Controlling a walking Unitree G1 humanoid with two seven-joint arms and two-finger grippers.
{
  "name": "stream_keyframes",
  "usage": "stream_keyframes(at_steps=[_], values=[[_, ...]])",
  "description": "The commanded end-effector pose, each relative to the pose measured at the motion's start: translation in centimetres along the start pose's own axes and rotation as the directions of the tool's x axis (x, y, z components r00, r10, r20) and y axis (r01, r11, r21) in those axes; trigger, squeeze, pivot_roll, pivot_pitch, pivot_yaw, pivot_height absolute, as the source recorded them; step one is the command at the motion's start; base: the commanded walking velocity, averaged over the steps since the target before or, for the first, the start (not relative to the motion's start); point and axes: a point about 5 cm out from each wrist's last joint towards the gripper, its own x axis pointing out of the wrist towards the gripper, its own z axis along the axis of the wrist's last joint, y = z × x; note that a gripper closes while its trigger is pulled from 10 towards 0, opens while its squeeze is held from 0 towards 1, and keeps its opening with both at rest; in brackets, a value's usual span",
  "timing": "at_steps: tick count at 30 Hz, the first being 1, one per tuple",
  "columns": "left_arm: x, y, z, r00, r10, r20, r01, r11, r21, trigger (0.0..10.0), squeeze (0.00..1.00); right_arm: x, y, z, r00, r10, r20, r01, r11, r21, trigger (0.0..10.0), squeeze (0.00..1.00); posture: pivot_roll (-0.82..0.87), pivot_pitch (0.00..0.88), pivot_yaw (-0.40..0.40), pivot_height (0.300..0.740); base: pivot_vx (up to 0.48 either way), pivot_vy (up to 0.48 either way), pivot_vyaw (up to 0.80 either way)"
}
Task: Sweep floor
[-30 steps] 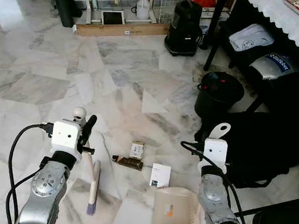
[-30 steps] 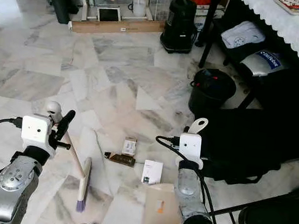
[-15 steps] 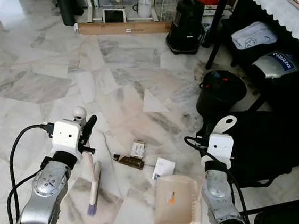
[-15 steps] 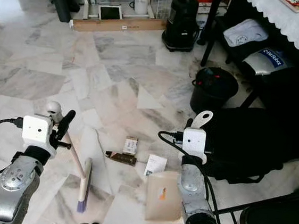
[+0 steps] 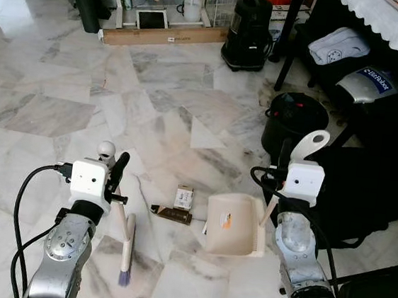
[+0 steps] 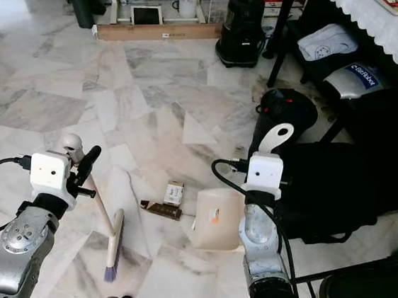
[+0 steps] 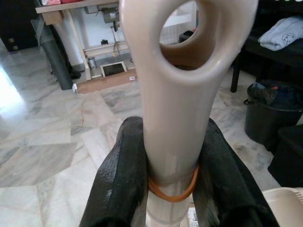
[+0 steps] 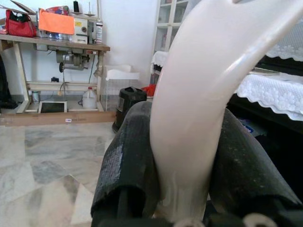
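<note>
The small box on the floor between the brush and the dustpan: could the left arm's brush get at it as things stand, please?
Probably yes. The left gripper is shut on the brush, whose bristles lie beside the small box and the dark wrapper, with bare floor between. The dustpan waits on the far side.

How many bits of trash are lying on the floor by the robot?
2 show clearly: a small box and a dark wrapper just in front of it, between the brush and the dustpan. The dustpan may hide more.
</note>
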Motion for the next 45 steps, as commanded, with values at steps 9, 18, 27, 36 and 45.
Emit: stream_keyframes(at_steps=[9,18,27,36,45], values=[[0.27,-0.04,1.23,0.998,0.001,0.062,-0.001,1.000,0.000,10.0,0.00,-0.37,-0.06,0.00,1.000,0.012,-0.017,-0.012,1.000,-0.013,10.0,0.00,0.14,0.166,-0.007,0.740,0.000,0.000,0.00],[0.28,-0.26,1.06,0.999,-0.006,0.052,0.006,1.000,-0.001,10.0,0.00,-0.35,0.05,-0.10,0.999,0.020,-0.031,-0.020,1.000,-0.015,10.0,0.00,0.14,0.171,-0.009,0.740,0.000,0.000,0.00],[0.27,-0.23,0.99,0.999,-0.006,0.046,0.006,1.000,0.000,10.0,0.00,-0.42,-0.02,-0.16,0.999,0.017,-0.043,-0.018,1.000,-0.019,10.0,0.00,0.14,0.176,-0.008,0.740,0.310,0.000,0.00],[0.27,-0.13,0.98,0.999,-0.003,0.045,0.002,1.000,0.006,10.0,0.00,-0.42,0.12,-0.18,0.999,0.019,-0.051,-0.020,1.000,-0.018,10.0,0.00,0.14,0.180,-0.007,0.740,0.393,0.000,0.00],[0.25,-0.06,1.04,0.999,0.000,0.050,0.000,1.000,0.005,10.0,0.00,-0.46,0.24,-0.15,0.998,0.021,-0.054,-0.021,1.000,-0.016,10.0,0.00,0.14,0.185,-0.007,0.740,0.385,0.000,0.00]])
